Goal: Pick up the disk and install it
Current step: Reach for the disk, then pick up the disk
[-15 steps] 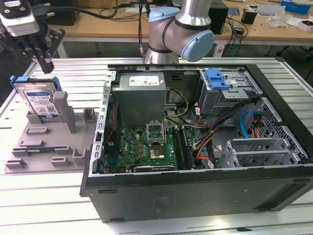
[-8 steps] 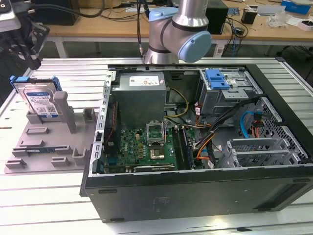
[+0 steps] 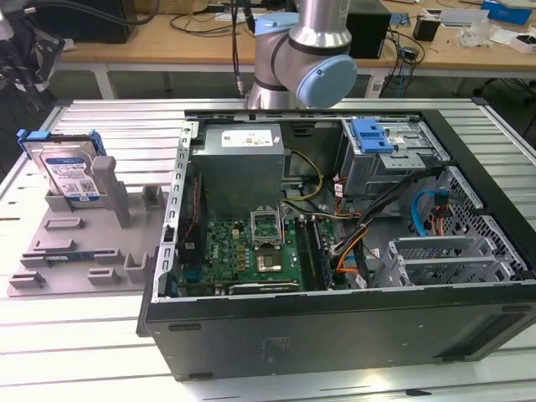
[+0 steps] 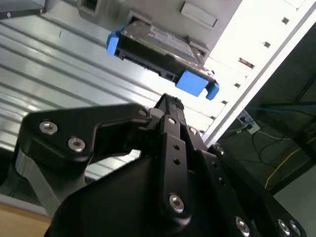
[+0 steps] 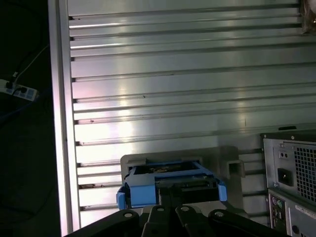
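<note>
The disk point(image 4: 158, 42) stands in its grey holder point(image 3: 75, 243), just beyond the end effector point(image 4: 167, 102) — fingers pressed together, gripping nothing.

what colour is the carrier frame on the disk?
Blue. The carrier frame around the disk shows best in the second wrist view.

We see a ribbed aluminium table point(image 3: 84, 335) spreading across the exterior view, and a wooden workbench point(image 3: 167, 38) with cables point(image 3: 193, 21) running along twelve o'clock. In the first wrist view, glare streaks the table beside dark floor point(image 5: 24, 163), where a power strip point(image 5: 19, 90) lies.
</note>
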